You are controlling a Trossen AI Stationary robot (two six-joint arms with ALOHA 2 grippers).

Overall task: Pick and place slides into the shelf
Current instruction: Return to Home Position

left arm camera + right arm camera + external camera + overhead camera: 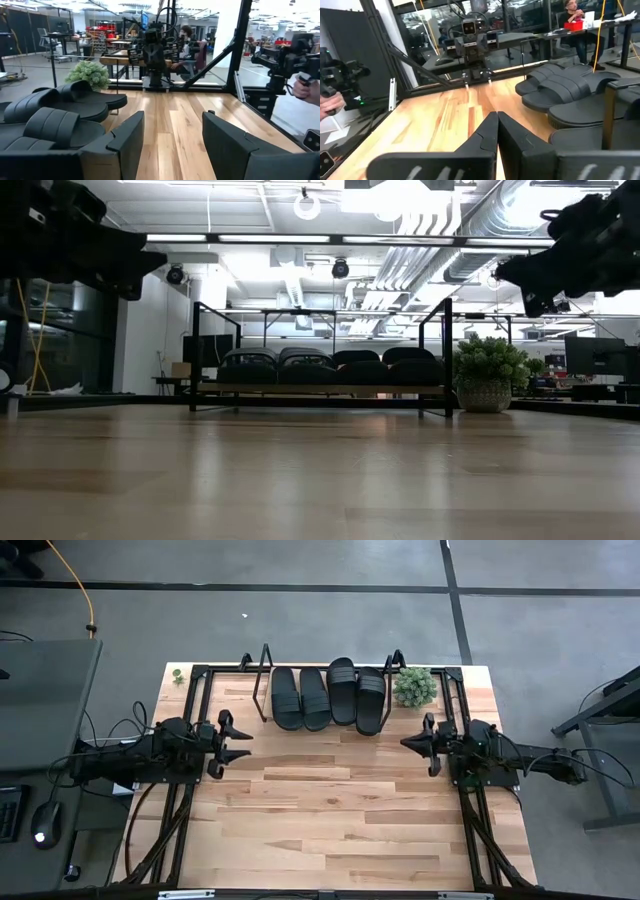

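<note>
Four black slides (328,695) lie side by side on the shelf (263,688) at the table's far edge, soles on its wooden board (320,389), between its black tube end frames. In the low view the slides (320,363) fill the shelf from end to end. My left gripper (247,743) hovers open over the table's left side, nearer than the shelf, and its wrist view shows the wide gap (172,145) and the slides (50,125). My right gripper (404,743) hovers shut at the right side (496,131), with the slides (570,95) off to one side.
A small potted plant (414,686) stands just right of the shelf (488,375). Black rails (196,700) frame the tabletop on the left, far and right sides. Bare wood (330,810) stretches between the arms and toward the near edge. A person's hand (305,90) holds a device beyond the table.
</note>
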